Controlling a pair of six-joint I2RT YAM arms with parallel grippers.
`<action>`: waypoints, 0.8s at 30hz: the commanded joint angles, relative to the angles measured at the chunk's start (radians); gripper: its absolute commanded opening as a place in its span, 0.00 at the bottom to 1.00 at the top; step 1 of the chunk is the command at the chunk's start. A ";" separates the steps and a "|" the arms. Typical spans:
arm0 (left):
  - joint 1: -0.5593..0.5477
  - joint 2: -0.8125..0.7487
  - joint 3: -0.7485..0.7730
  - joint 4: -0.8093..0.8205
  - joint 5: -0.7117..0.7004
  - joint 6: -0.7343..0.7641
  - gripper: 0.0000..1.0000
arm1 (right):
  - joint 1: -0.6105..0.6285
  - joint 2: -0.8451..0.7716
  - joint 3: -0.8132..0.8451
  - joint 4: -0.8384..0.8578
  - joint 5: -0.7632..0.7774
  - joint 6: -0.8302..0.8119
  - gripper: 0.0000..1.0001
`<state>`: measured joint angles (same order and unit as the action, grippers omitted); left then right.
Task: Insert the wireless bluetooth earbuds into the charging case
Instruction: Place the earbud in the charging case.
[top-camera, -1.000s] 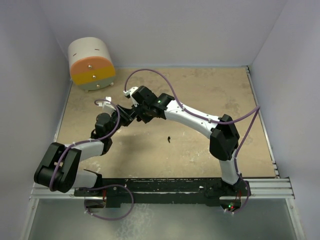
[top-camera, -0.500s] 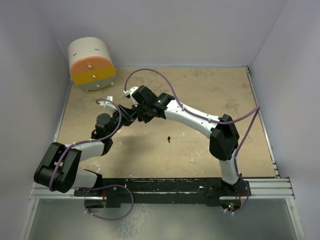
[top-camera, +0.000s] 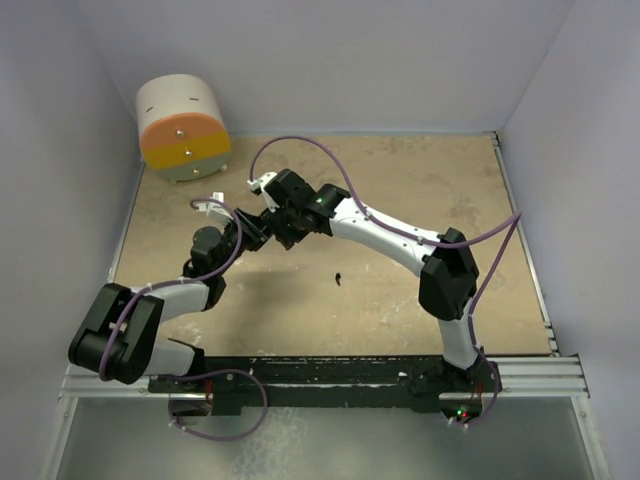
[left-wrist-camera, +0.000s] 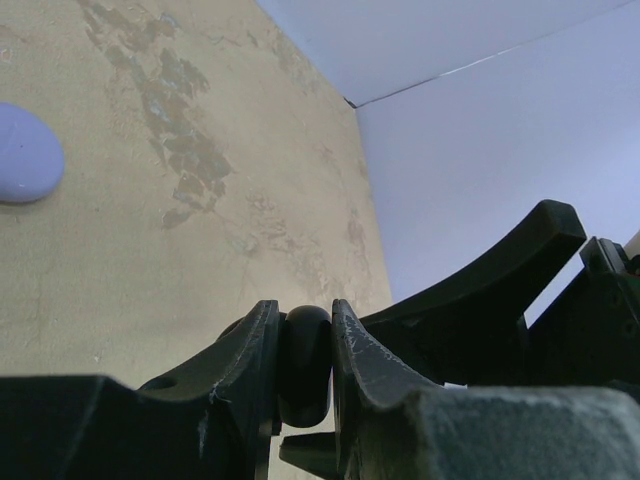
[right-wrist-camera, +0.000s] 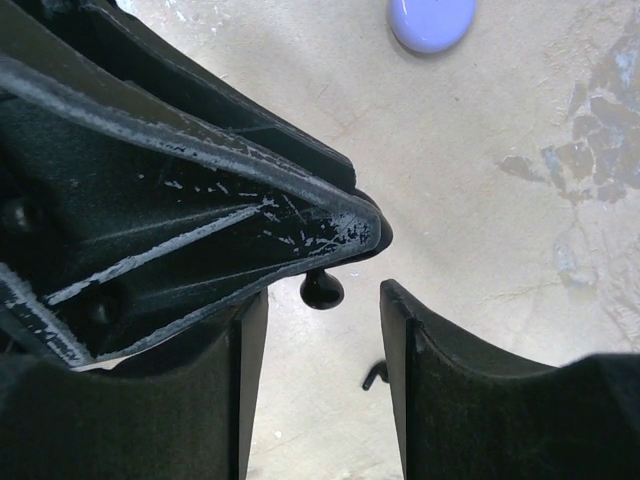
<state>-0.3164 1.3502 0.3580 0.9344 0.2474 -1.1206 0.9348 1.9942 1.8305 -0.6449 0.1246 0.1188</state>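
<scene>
Counter (top-camera: 420, 190): worn beige, as I see it.
Left claw (left-wrist-camera: 303, 318): clenched on small black rounded piece (left-wrist-camera: 305, 365).
Right claw (right-wrist-camera: 320, 325): released.

Blind spots right now

My left gripper (left-wrist-camera: 304, 335) buries most of the black piece (left-wrist-camera: 305, 365), so I can't tell earbud from case. From above, it and the right gripper (right-wrist-camera: 322, 300) overlap and hide where they meet. The dark speck (top-camera: 338, 278) on the table (top-camera: 400, 180) is too small to name. The lavender thing (left-wrist-camera: 22, 155) runs off both wrist views' edges.
</scene>
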 joint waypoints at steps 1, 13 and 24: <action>-0.010 0.017 0.021 0.057 -0.010 -0.038 0.00 | 0.004 -0.032 0.022 0.030 -0.034 -0.007 0.53; -0.009 0.044 0.063 0.065 -0.002 -0.125 0.00 | 0.002 -0.140 -0.136 0.133 -0.039 -0.004 0.63; -0.009 0.052 0.067 0.095 0.026 -0.161 0.00 | 0.001 -0.129 -0.157 0.183 -0.038 -0.026 0.64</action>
<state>-0.3176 1.3991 0.3973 0.9558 0.2546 -1.2579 0.9356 1.8839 1.6718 -0.5064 0.0925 0.1184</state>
